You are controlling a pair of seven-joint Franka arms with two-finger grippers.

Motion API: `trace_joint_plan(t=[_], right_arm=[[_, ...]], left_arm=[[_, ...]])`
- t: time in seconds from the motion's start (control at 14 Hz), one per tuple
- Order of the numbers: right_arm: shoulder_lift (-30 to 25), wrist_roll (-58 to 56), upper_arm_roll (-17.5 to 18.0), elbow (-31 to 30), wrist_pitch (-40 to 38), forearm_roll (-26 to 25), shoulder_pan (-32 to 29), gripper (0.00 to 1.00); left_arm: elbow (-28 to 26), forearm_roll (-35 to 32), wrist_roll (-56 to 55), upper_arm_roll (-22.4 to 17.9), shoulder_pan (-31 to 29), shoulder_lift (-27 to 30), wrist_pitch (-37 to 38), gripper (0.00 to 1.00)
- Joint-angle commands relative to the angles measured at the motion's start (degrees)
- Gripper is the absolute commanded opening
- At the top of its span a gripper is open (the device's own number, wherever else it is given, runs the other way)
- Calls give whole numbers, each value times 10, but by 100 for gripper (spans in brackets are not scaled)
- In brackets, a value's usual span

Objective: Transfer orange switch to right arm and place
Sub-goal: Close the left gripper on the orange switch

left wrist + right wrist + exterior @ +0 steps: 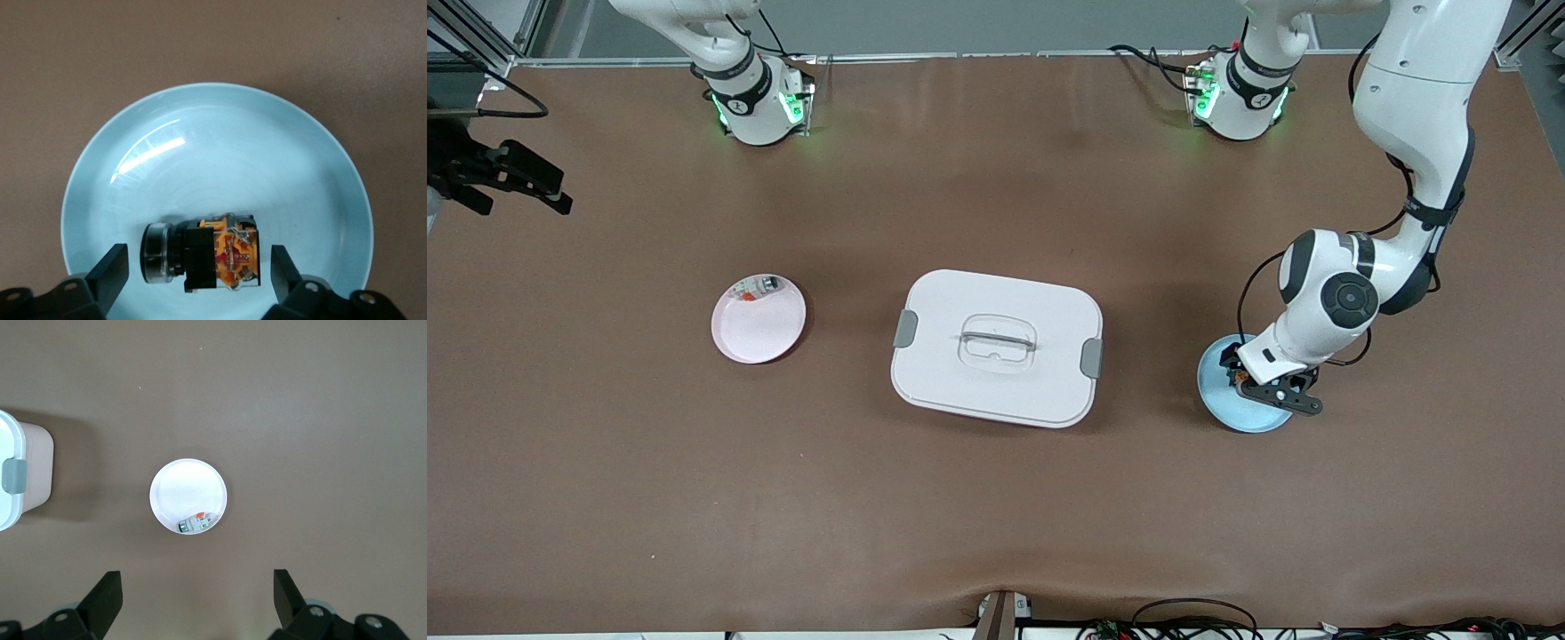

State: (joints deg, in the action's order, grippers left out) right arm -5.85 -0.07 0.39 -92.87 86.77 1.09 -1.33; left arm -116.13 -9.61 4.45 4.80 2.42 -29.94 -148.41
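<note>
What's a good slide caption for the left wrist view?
Left gripper open astride the orange switch on the blue plate.

A brown table (996, 498) carried three things directly on its top. A pale blue plate (1232, 411) lay toward the left arm's end, directly under the left arm's jaws. A white lidded box (996, 348) with grey side clasps and a recessed handle sat at the middle, between the two plates. A pink plate (758, 322) lay toward the right arm's end, well apart from the left arm's jaws and below the right arm's raised jaws in the right wrist view.
</note>
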Motion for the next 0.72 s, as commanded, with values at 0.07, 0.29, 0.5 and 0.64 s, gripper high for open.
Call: trace_joint_plan(t=[0.07,0.29,0.5,0.64], right_arm=[[-19,8,6,-17,3,-2,-5,100],[-18,8,6,-17,4,-2,-5,100],[-19,8,6,-17,3,-2,-5,100],[-18,8,6,-17,3,-2,-5,100]], left_arm=[[-7,-15,-14,3,-3,-9,-21,76],[-7,-15,-11,3,-4,-1,-19,2],[-7,-15,-12,4,-4,43,9,0],[-5,-15,-31,5,0,83,54,0]])
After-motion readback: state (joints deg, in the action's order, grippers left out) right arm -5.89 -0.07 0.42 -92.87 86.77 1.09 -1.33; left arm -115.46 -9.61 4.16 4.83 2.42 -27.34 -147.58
